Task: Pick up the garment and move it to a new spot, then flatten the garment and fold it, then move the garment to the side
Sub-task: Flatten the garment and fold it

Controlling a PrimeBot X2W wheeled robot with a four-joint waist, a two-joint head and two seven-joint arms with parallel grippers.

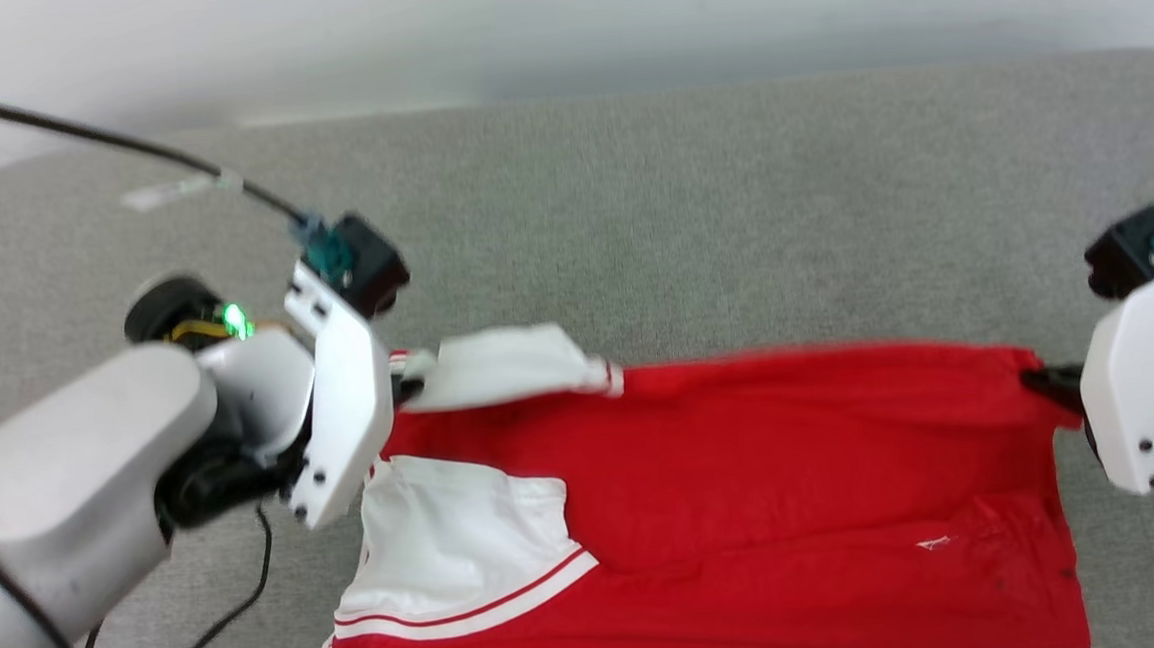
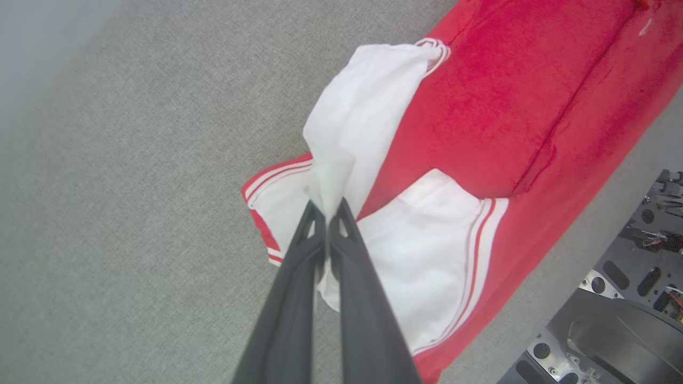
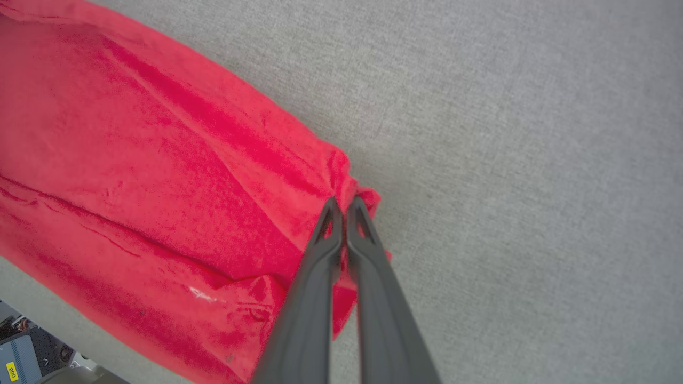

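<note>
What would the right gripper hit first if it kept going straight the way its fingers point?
The garment itself: the right gripper is shut on its red corner, so it would push into that bunched fabric first, then probably the grey surface beyond, though depth is unclear.

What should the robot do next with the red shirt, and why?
Probably lift both ends together. The left gripper is shut on the white sleeve, the right gripper on a red corner, and the shirt lies stretched between them.

Red garment (image 1: pixel 745 454), white sleeves, red-and-white striped trim
</note>
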